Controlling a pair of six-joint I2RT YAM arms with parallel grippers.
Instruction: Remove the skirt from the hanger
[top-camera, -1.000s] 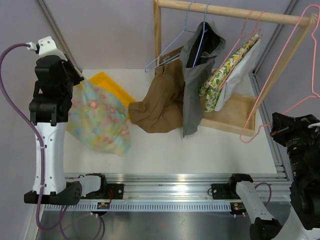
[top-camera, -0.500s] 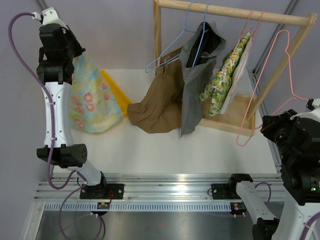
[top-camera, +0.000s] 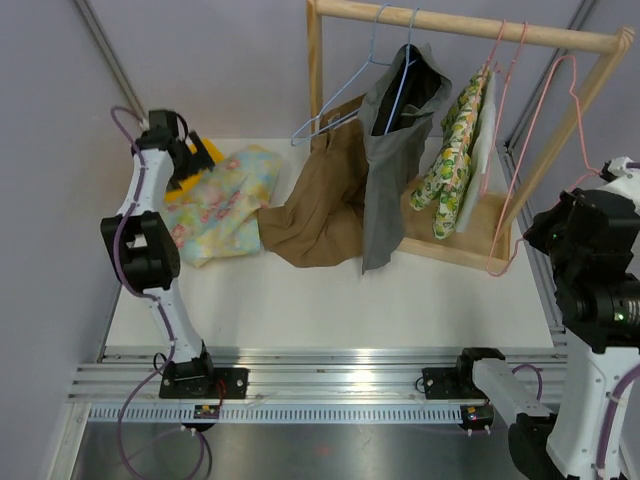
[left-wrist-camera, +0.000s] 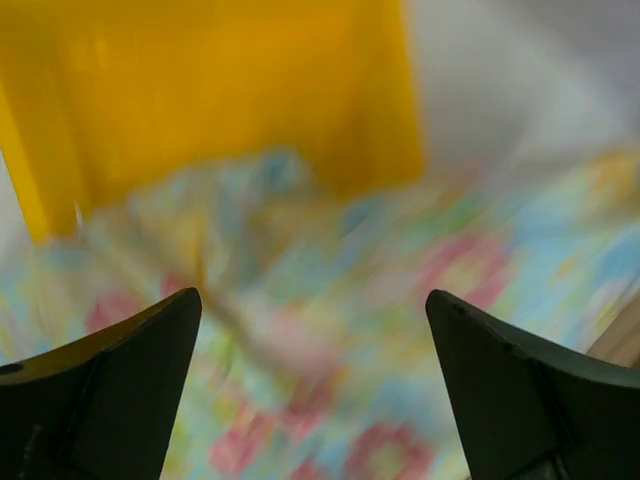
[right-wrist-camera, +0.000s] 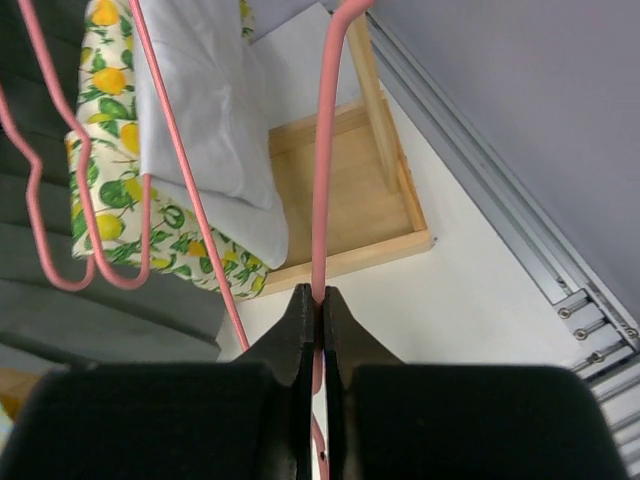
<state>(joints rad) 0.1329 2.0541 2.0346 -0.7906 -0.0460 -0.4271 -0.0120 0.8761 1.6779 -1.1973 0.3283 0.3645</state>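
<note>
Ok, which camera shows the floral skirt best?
Top external: the whole floral skirt lies spread on the table, partly over the yellow tray. Left wrist shows only a blurred patch; right wrist shows none of it.

Skirt (top-camera: 225, 200) lies on the table (top-camera: 400, 300) at far left, brown garment hangs at the middle.

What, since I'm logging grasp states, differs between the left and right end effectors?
The left end effector is open and holds nothing; the right end effector is shut on the pink hanger. The left one faces the floral skirt by the yellow bin, far left on the table; the right one is near the wooden rack. Both have dark fingers.
</note>
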